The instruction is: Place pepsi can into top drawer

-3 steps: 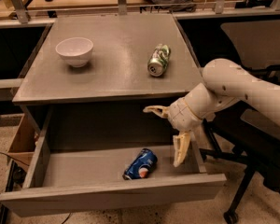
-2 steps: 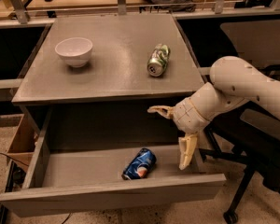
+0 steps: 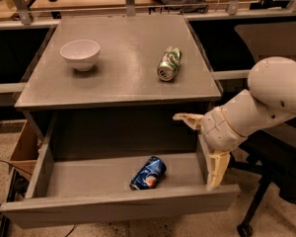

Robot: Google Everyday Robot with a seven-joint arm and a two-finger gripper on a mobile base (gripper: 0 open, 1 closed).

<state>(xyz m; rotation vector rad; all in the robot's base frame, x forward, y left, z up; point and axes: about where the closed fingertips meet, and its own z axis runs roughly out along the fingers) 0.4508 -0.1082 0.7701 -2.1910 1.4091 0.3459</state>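
Observation:
The blue pepsi can (image 3: 148,173) lies on its side on the floor of the open top drawer (image 3: 118,209), right of the middle. My gripper (image 3: 201,149) hangs over the drawer's right wall, apart from the can and to its right. Its two cream fingers (image 3: 216,169) are spread wide and hold nothing. One finger points left under the cabinet top, the other points down past the drawer's right front corner.
A green-and-silver can (image 3: 168,63) lies on its side on the grey cabinet top (image 3: 118,83). A white bowl (image 3: 80,54) stands at the top's left. A black chair base (image 3: 266,201) is at the right of the drawer. A cardboard box (image 3: 24,147) sits at the left.
My gripper and arm have drawn back to the right and slightly up, away from the can. The pepsi can lies still in the drawer.

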